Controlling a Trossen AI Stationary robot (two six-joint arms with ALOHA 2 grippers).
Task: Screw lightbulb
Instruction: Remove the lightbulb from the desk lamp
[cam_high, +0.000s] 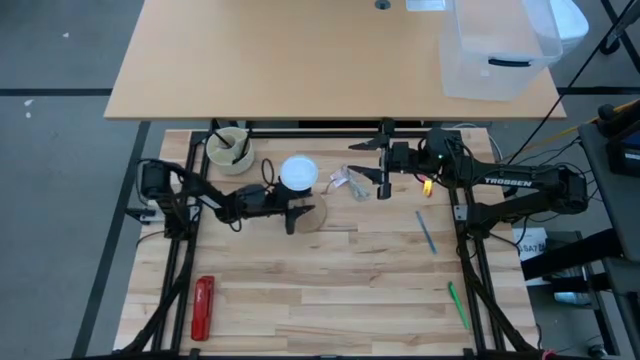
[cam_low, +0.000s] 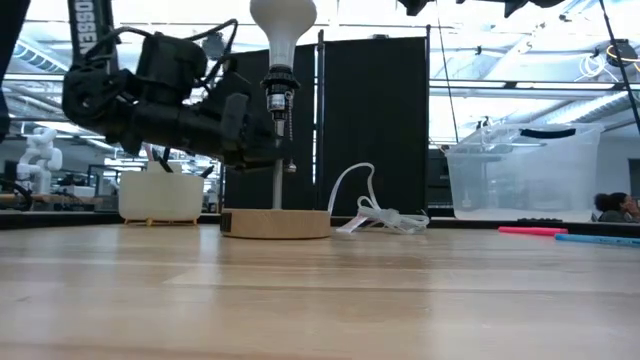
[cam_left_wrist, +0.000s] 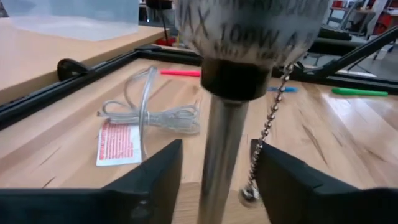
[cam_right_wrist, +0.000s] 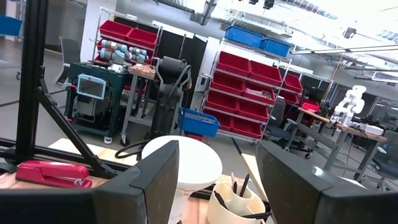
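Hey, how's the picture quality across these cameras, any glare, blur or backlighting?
Low view: bright ceiling lights behind leave the left gripper a dark silhouette, and the lightbulb glares white. Left wrist view: the bulb sits so close its printing blurs. High view: evenly lit.

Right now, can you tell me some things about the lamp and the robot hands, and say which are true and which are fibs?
1. The lightbulb sits on top of the lamp's pole. True.
2. The left hand has its fingers squeezed tight on the pole. False: they stand open, one on each side, with gaps.
3. A bead chain hangs beside the pole. True.
4. The red stapler lies on the wooden base. False: it lies apart, near the table's front.
5. The right hand holds the lightbulb. False: it holds nothing.
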